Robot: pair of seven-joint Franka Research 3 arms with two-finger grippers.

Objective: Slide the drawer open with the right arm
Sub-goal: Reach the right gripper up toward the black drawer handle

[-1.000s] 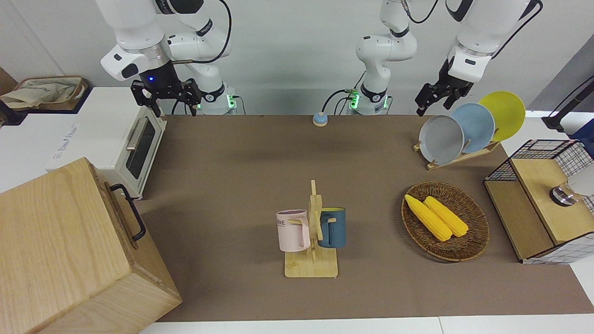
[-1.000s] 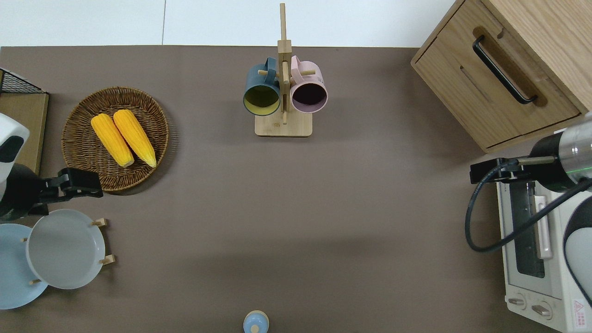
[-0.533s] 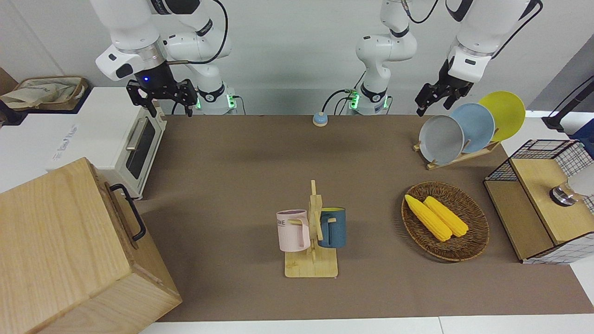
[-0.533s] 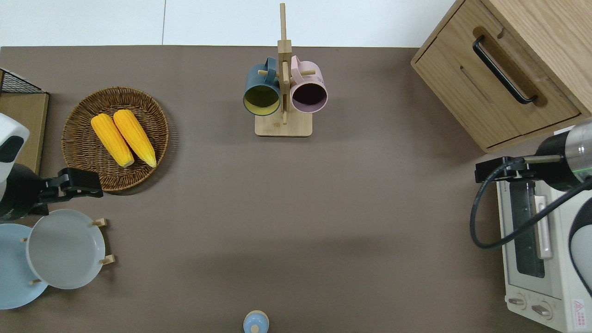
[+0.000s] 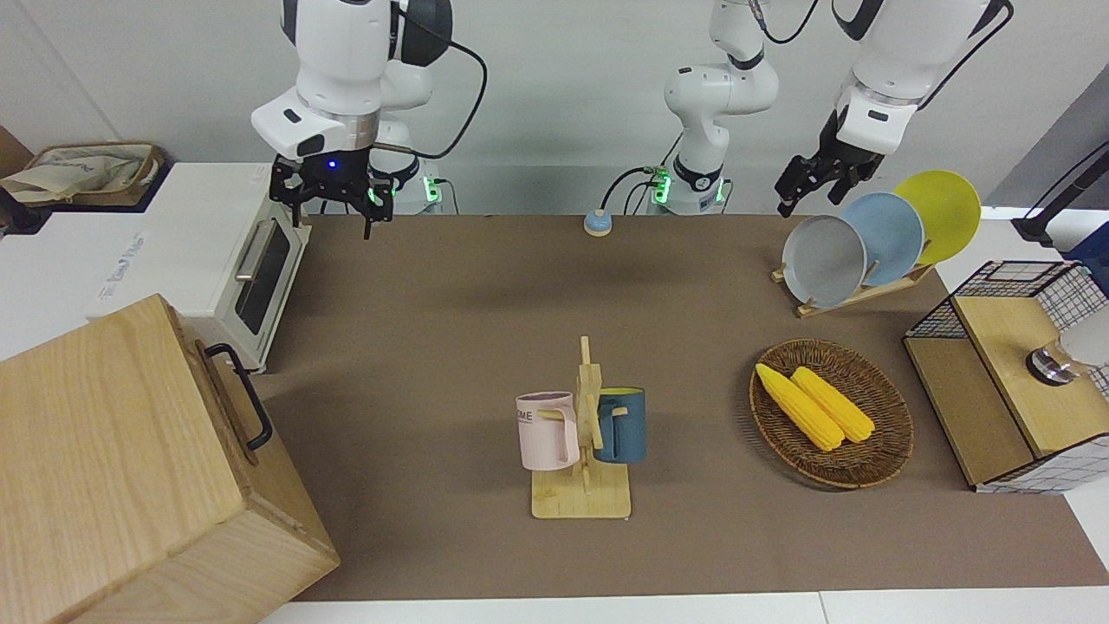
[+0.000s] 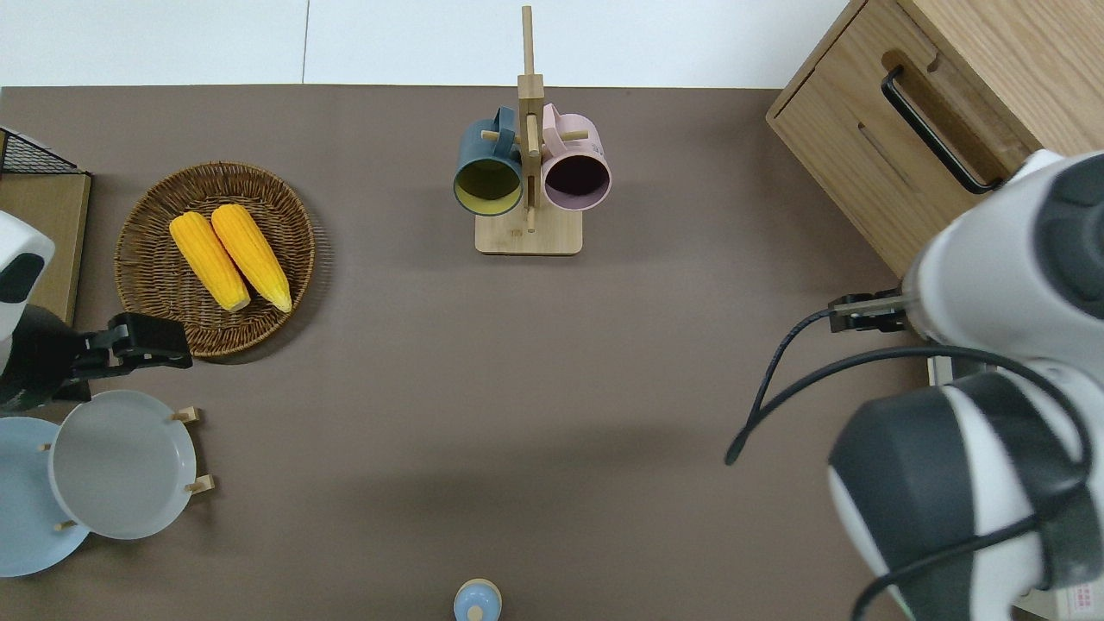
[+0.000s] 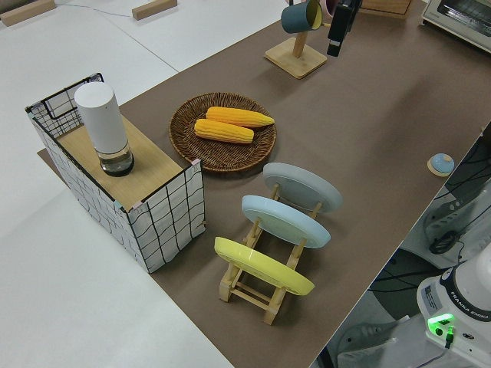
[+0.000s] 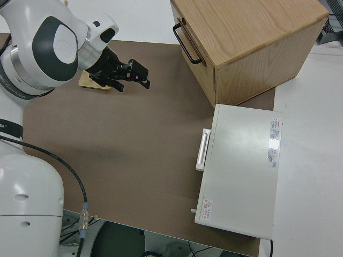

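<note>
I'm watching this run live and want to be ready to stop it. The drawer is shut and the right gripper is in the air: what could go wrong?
1. The cabinet sits askew, so the open right gripper may meet the slim handle crooked and slip off.
2. The oven stands close by; the arm or its cable might clip it.
3. Nothing visibly anchors the cabinet; pulling might drag it.

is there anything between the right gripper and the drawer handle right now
Nothing visible. The right gripper hangs open over bare tabletop, and only clear table separates it from the drawer and its handle. The toaster oven sits aside.
</note>
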